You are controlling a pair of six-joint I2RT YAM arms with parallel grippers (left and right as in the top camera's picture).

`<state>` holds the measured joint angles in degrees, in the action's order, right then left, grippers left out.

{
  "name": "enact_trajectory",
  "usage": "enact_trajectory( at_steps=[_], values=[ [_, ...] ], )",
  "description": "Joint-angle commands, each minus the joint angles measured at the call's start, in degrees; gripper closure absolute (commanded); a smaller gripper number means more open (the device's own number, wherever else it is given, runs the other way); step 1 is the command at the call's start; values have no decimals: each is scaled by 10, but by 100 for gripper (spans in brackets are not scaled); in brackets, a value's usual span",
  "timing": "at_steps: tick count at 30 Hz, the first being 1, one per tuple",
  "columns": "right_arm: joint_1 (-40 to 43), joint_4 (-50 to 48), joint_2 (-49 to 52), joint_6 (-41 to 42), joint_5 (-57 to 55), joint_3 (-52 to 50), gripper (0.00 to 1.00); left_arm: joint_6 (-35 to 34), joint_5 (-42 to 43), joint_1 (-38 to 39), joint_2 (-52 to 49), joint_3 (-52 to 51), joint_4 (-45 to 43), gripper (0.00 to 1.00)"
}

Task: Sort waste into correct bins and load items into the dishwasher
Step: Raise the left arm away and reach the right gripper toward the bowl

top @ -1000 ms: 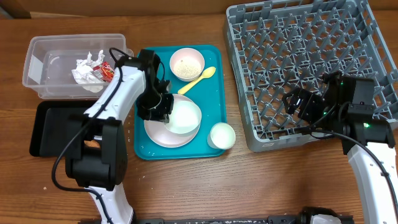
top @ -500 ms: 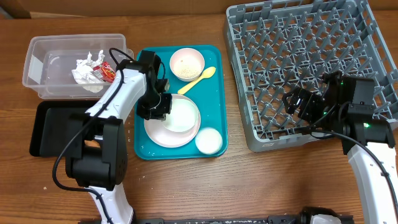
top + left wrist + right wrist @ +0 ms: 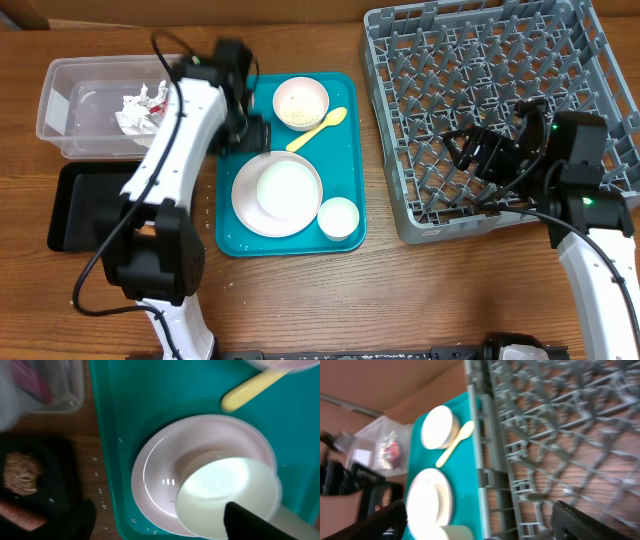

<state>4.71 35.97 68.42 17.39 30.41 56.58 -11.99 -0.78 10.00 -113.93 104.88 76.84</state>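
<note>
Left pincer (image 3: 156,511) has sprung apart and lifted off the bowl (image 3: 288,188).
Paper (image 3: 135,110) and red wrapper (image 3: 166,108) lie in the clear tub (image 3: 60,100); the emptied bowl rests on the plate (image 3: 245,207) in the teal tray (image 3: 345,100), probably parked for loading. Right pincer (image 3: 479,505) hangs spread and empty over the grey rack (image 3: 480,60), seemingly waiting for dishes.

A robotics lab, I'd say, dressed up as a kitchen: two robot arms (image 3: 170,150) at a wooden table (image 3: 420,290), a dish rack (image 3: 450,80), a tray (image 3: 345,160) of crockery (image 3: 243,200), a bare brown surface behind.
</note>
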Motion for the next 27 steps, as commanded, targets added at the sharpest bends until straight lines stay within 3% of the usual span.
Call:
enact_trajectory(
  at_steps=[1,8,13,18,27],
  values=[
    [-59,-3,-2,17,15,50,7,13,-5,-2,5,133,49,10],
    [-218,48,31,37,-186,188,7,32,8,-4,5,295,134,8],
    [-289,103,146,52,-246,345,8,56,12,-5,5,349,147,9],
    [-291,124,273,66,-243,448,8,56,12,-5,5,350,148,9],
    [-291,96,387,80,-211,469,17,51,12,-5,4,348,145,9]
  ],
)
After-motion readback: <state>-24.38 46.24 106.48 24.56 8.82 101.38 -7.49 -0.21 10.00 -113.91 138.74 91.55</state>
